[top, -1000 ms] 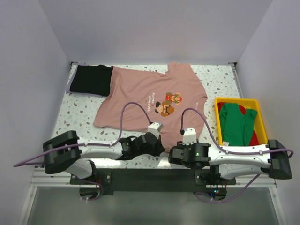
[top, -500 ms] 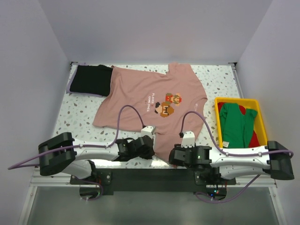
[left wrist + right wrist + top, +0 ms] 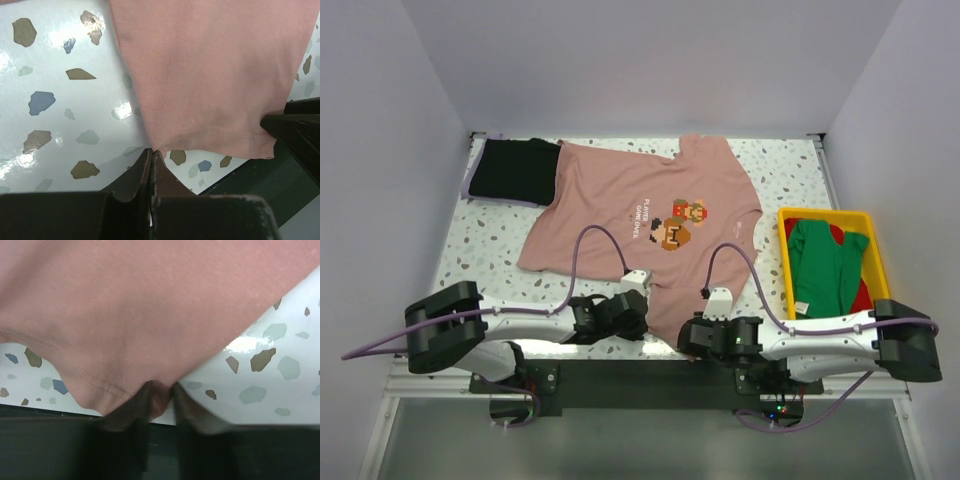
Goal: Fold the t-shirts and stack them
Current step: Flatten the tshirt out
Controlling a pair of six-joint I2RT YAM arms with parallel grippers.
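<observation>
1. Two grippers work the near sleeve hem in the top view. The pink shirt (image 3: 640, 215) lies spread chest-up across the middle of the tabletop (image 3: 485, 245), collar toward the right. The left gripper (image 3: 638, 312) and right gripper (image 3: 705, 330) sit low at its near edge, one toward each corner. Holding both corners would likely let the sleeve hem travel as one straight line for a fold. A black shirt (image 3: 512, 170) lies at the far left, touching or just under the corner of the pink shirt's bottom hem. A green shirt (image 3: 830, 265) and a red shirt (image 3: 865, 292) wait in the yellow bin (image 3: 785, 262) on the right. White lettering beside the pixel figures (image 3: 678, 222) seems to read "PLAYER" and "GAME OVER", though it is too small to be sure. No brand shows.

2. Left wrist view: the left gripper (image 3: 151, 155) is clenched, its tips meeting right at the left corner of the stitched sleeve hem of the pink shirt (image 3: 215, 75). The cloth lies flat on the speckled tabletop (image 3: 60, 115). No writing here.

3. Right wrist view: the right gripper (image 3: 160, 397) grasps a pinch of the pink shirt (image 3: 150, 305) near its sleeve hem. The cloth bunches between the fingers and rises off the tabletop (image 3: 270, 380). No label is visible.
</observation>
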